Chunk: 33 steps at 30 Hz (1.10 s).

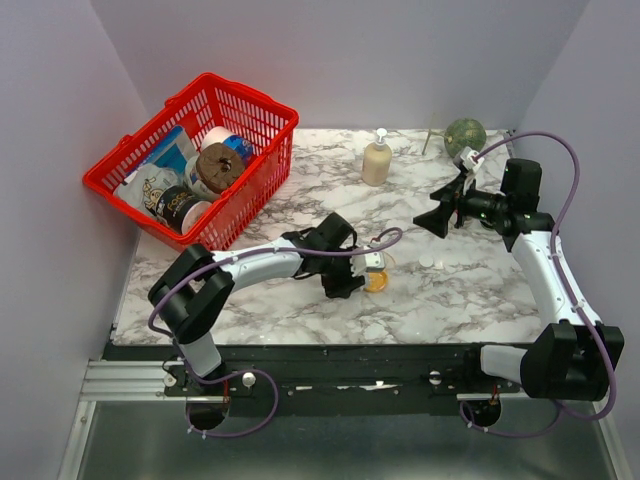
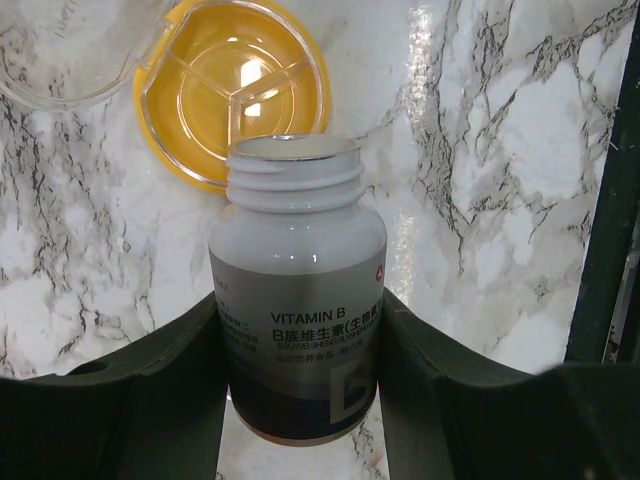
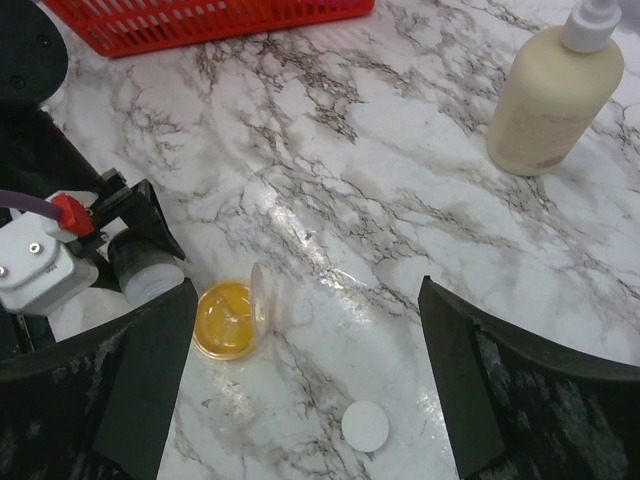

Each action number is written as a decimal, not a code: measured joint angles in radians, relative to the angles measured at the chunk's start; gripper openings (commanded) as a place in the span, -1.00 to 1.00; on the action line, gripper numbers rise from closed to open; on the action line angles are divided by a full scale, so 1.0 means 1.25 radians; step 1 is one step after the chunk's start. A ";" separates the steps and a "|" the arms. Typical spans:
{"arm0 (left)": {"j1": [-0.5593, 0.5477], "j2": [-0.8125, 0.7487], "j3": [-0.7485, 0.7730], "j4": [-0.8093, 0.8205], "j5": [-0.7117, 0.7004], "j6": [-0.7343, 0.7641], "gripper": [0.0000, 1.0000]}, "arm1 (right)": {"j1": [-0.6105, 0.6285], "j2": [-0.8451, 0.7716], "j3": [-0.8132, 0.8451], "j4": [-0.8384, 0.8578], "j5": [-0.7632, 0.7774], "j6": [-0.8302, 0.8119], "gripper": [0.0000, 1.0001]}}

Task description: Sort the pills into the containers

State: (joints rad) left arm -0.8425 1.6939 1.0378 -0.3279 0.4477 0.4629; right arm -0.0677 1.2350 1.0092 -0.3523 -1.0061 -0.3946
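The small white plastic pill bottle [image 2: 298, 260] has its cap off, so the threaded neck is bare. A grey and dark label band on it reads "VITAMIN B". The left gripper [image 2: 300, 335] has its dark fingers [image 2: 190, 380] clamped on the bottle's lower half, with the mouth pointing toward the shallow round yellow-orange plastic dish [image 2: 200, 100]. That dish is split into three compartments, and its clear hinged lid [image 2: 60, 60] is swung open beside it. The dish sits on the marble bench [image 1: 470, 290], about midway across and nearer the front edge than the back. The bottle's neck is just short of the dish rim. The round white cap [image 3: 365, 425] lies flat on the bench, to the right of the dish and apart from it. The right gripper [image 3: 305, 290] hangs above the right half with its fingers spread wide, gripping nothing. Bare marble runs from the dish back to the beige pump bottle [image 3: 555, 95], which stands well apart near the rear edge. The red plastic basket [image 1: 262, 180] fills the back left corner.
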 measured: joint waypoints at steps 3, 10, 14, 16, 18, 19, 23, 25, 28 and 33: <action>-0.010 0.013 0.023 -0.033 -0.025 -0.014 -1.00 | -0.002 0.000 0.001 -0.003 0.000 0.000 0.99; -0.028 0.038 0.079 -0.123 -0.065 -0.049 -1.00 | -0.010 0.000 0.004 -0.008 0.000 0.000 0.99; -0.036 0.060 0.129 -0.169 -0.089 -0.072 -1.00 | -0.010 0.001 0.005 -0.009 0.001 0.000 0.99; -0.042 0.073 0.153 -0.193 -0.101 -0.081 -1.00 | -0.011 0.002 0.005 -0.010 0.000 0.000 0.99; -0.047 0.085 0.170 -0.213 -0.114 -0.089 -1.00 | -0.012 0.002 0.006 -0.013 0.001 0.000 0.99; -0.051 0.091 0.178 -0.223 -0.120 -0.092 -1.00 | -0.013 0.003 0.006 -0.013 0.000 0.000 0.99; -0.063 0.104 0.201 -0.266 -0.142 -0.105 -1.00 | -0.019 0.007 0.012 -0.015 0.001 0.000 0.99; -0.068 0.111 0.216 -0.288 -0.154 -0.110 -1.00 | -0.021 0.007 0.014 -0.015 0.002 0.000 0.99; -0.076 0.127 0.248 -0.316 -0.172 -0.117 -1.00 | -0.023 0.007 0.014 -0.016 0.002 0.000 0.99; -0.083 0.164 0.306 -0.360 -0.205 -0.133 -1.00 | -0.031 0.009 0.015 -0.021 0.002 0.001 0.99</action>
State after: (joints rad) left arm -0.9463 1.8992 1.4204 -0.7780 0.1909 0.2966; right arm -0.1070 1.2465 1.0283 -0.3790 -1.0035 -0.3939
